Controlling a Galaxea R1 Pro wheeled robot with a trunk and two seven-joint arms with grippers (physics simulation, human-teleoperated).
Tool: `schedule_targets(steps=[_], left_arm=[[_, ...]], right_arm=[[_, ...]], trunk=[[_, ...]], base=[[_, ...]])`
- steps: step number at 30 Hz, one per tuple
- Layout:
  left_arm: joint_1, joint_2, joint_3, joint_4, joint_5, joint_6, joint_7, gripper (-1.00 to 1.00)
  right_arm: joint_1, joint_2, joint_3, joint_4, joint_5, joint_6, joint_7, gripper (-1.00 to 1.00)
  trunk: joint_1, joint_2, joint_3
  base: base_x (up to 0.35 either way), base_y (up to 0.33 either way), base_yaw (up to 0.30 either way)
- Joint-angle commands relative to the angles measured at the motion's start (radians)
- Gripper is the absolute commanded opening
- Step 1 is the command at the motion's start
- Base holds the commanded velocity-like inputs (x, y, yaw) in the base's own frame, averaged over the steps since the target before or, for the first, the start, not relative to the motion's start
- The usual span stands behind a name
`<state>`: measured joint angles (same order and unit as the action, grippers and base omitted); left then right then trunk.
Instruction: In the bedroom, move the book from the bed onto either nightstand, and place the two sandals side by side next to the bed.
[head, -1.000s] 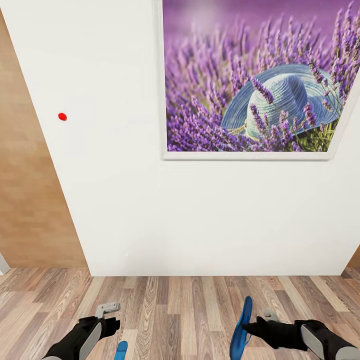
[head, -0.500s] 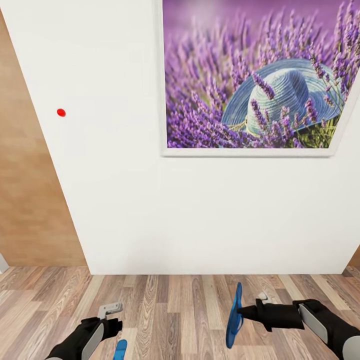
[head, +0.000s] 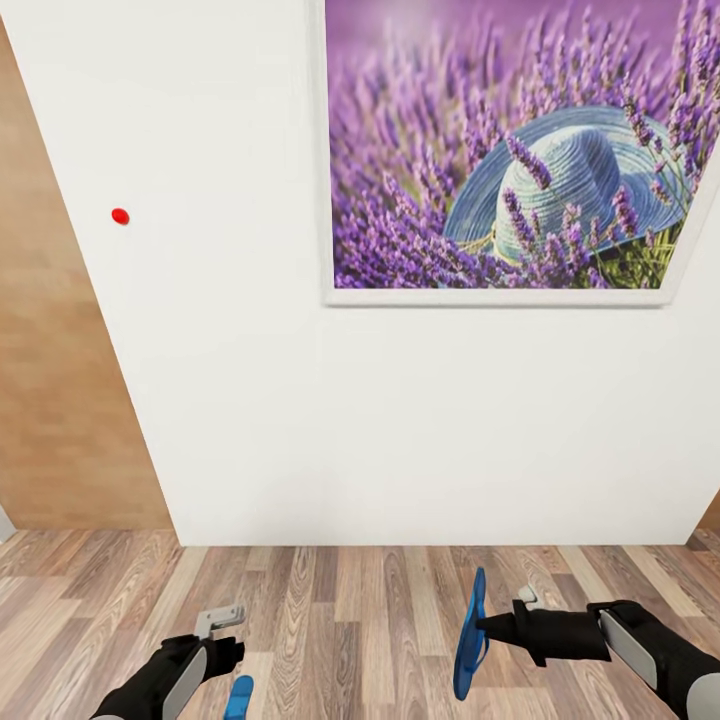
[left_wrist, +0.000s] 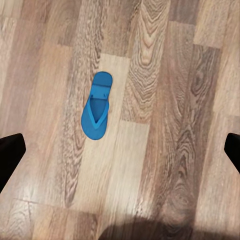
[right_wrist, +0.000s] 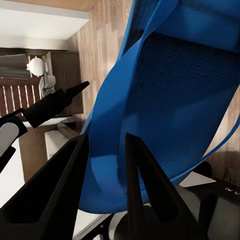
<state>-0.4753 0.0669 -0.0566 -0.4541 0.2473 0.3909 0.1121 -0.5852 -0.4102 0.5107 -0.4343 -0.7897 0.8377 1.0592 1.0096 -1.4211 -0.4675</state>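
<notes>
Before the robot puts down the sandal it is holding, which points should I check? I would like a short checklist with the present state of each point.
1. Right gripper holds a sandal: ok, fingers closed on its strap in the right wrist view.
2. Held sandal is flat for placing: not ok, it hangs on edge, nearly upright.
3. Second sandal is on the floor: ok, lying flat, sole down.
4. Left gripper is free: ok, its fingers are spread apart with nothing between them.
5. Floor beside the second sandal is free: ok in the left wrist view.
6. Bed is next to the sandals: cannot tell.
</notes>
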Motion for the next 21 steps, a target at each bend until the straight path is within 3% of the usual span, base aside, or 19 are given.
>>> schedule_targets(steps=[1,21], left_arm=[[0.000,0.001,-0.006,-0.002,0.010,0.005,0.008,1.00],[0.000,0.002,-0.005,-0.003,0.009,0.002,0.008,1.00]], right_arm=[[-0.001,-0.001,0.005,0.000,-0.008,0.006,0.002,-1.00],[-0.001,-0.001,0.005,0.003,-0.006,0.006,0.001,-1.00]], trunk=[[0.004,-0.008,-0.004],[0.081,-0.148,-0.067]], base=[[0.000,0.000,0.000],[0.000,0.000,0.000]])
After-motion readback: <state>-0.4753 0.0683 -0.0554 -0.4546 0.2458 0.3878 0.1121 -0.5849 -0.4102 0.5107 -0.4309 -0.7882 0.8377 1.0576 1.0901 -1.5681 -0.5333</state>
